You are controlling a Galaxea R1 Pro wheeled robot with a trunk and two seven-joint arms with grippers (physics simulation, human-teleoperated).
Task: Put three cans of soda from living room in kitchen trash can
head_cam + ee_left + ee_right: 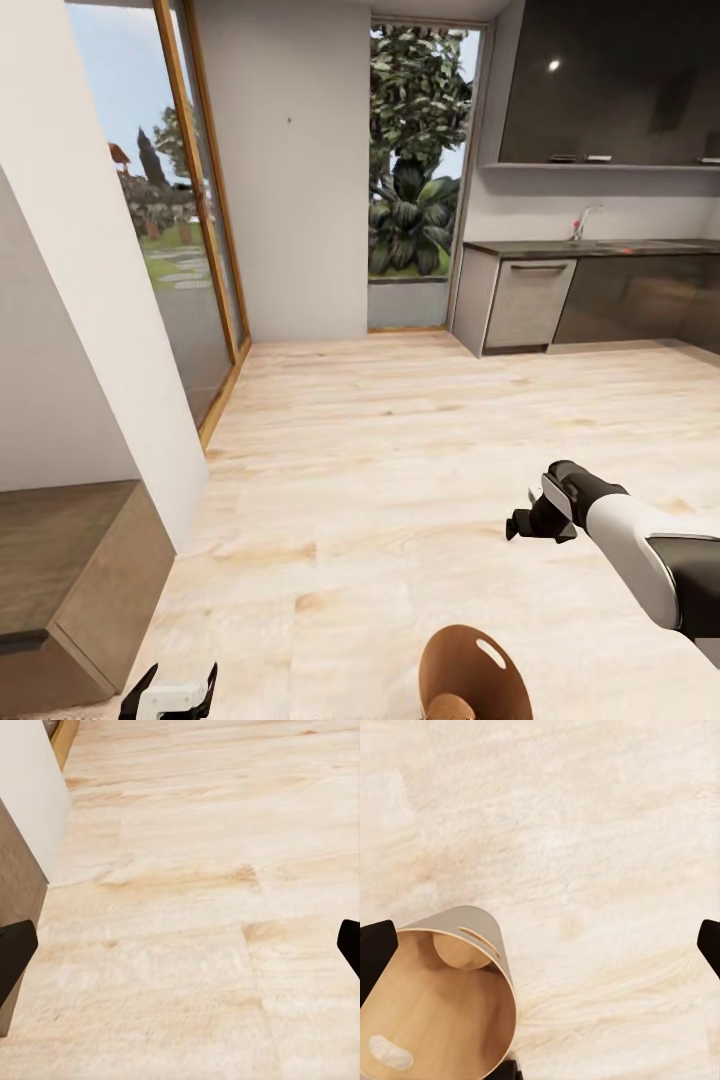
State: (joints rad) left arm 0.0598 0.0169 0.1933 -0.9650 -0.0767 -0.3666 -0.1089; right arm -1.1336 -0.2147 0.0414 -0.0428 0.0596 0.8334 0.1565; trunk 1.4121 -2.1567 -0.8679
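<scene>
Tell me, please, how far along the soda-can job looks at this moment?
Done: the robot is in the kitchen, with the trash can on the wood floor just ahead. In hand: nothing; the left gripper and right gripper are open. The bin's visible inside shows no cans, so seemingly all remain.

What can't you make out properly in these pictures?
- Bin: head view, lower part cut off by the picture's edge.
- Bin's rim: right wrist view, edge crops it.
- Left gripper: head view, cut at the edge.
- Tap: head view, too small for detail.
</scene>
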